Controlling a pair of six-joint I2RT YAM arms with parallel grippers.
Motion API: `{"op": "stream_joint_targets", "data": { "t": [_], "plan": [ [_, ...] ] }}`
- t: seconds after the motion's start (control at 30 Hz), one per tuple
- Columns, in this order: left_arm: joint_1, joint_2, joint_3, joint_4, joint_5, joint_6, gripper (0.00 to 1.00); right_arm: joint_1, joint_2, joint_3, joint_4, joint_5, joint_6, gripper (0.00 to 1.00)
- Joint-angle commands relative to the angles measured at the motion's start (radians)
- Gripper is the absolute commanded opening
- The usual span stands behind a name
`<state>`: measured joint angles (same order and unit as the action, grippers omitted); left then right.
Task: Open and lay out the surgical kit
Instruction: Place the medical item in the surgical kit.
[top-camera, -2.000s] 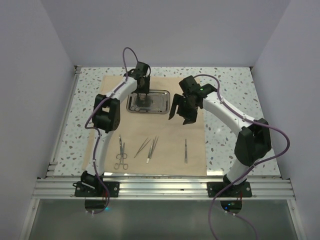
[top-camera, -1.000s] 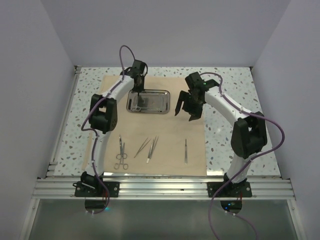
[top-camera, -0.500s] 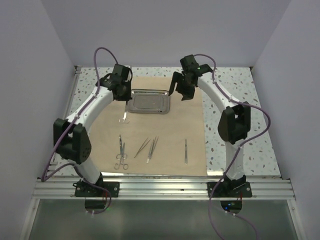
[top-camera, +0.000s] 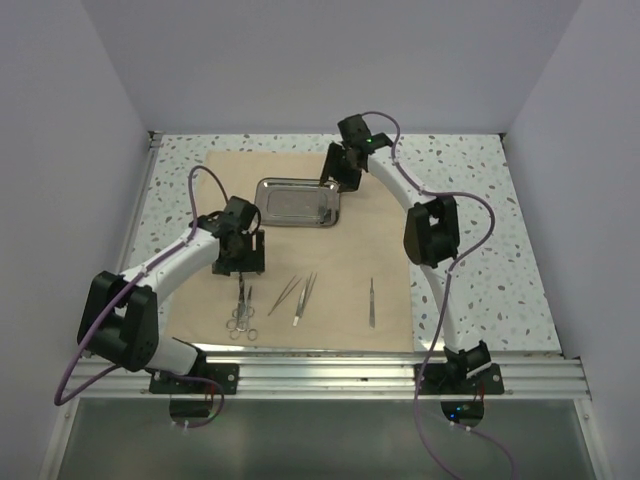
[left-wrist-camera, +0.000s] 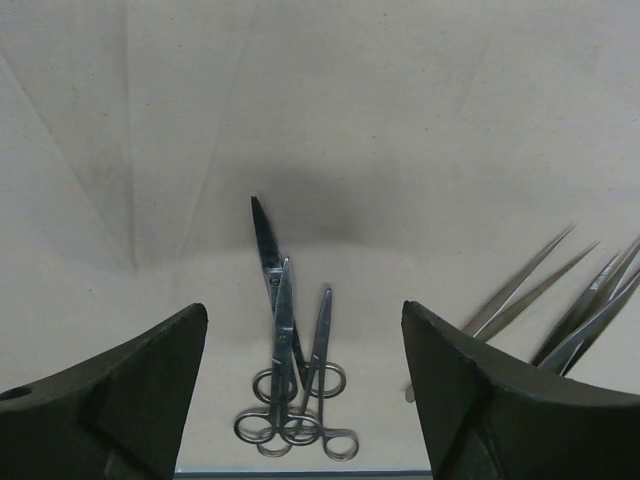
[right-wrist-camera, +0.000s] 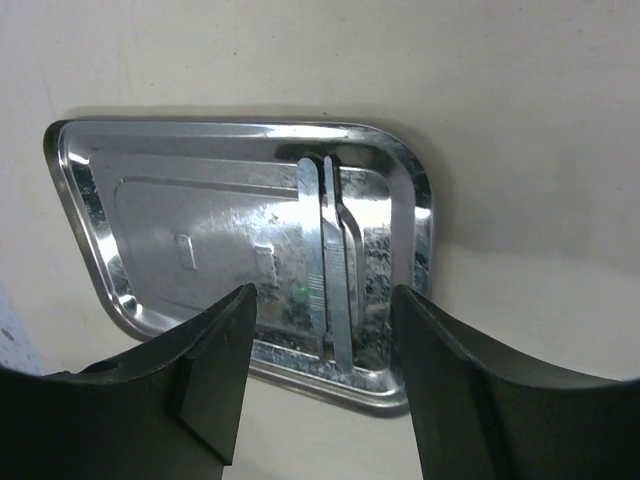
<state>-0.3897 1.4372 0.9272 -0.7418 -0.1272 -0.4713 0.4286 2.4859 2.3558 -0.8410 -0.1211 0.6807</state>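
Note:
The beige cloth wrap (top-camera: 380, 250) lies spread flat. The steel tray (top-camera: 298, 203) sits at its far middle, and in the right wrist view (right-wrist-camera: 150, 210) it holds thin metal tools (right-wrist-camera: 335, 270). My right gripper (top-camera: 336, 176) hovers open and empty over the tray's far right corner (right-wrist-camera: 322, 292). My left gripper (top-camera: 240, 266) is open and empty above overlapping scissors (top-camera: 242, 308), which show between its fingers (left-wrist-camera: 303, 310) in the left wrist view (left-wrist-camera: 290, 385). Tweezers (top-camera: 296, 294) and a scalpel-like tool (top-camera: 371, 302) lie in a row near the front.
The speckled table (top-camera: 470, 200) shows around the cloth. White walls close in the left, right and back. An aluminium rail (top-camera: 320, 375) runs along the near edge. More tweezer tips (left-wrist-camera: 560, 300) lie to the right of the scissors.
My left arm has swung from the tray's left side back toward the near edge, and it is now over the scissors. My right gripper has moved left along the tray's far side.

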Motion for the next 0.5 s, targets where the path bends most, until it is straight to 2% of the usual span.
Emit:
{"op": "stream_joint_targets", "data": {
  "t": [0.0, 0.23, 0.47],
  "plan": [
    [-0.001, -0.057, 0.013, 0.032, -0.009, -0.035, 0.84, 0.041, 0.045, 0.106, 0.039, 0.027, -0.007, 0.61],
    [-0.001, -0.049, 0.059, 0.012, 0.009, -0.027, 0.84, 0.076, 0.105, 0.117, 0.076, 0.159, -0.015, 0.6],
    [-0.003, -0.073, 0.033, 0.002, 0.017, -0.026, 0.82, 0.087, 0.145, 0.172, 0.065, 0.268, -0.012, 0.55]
  ]
}}
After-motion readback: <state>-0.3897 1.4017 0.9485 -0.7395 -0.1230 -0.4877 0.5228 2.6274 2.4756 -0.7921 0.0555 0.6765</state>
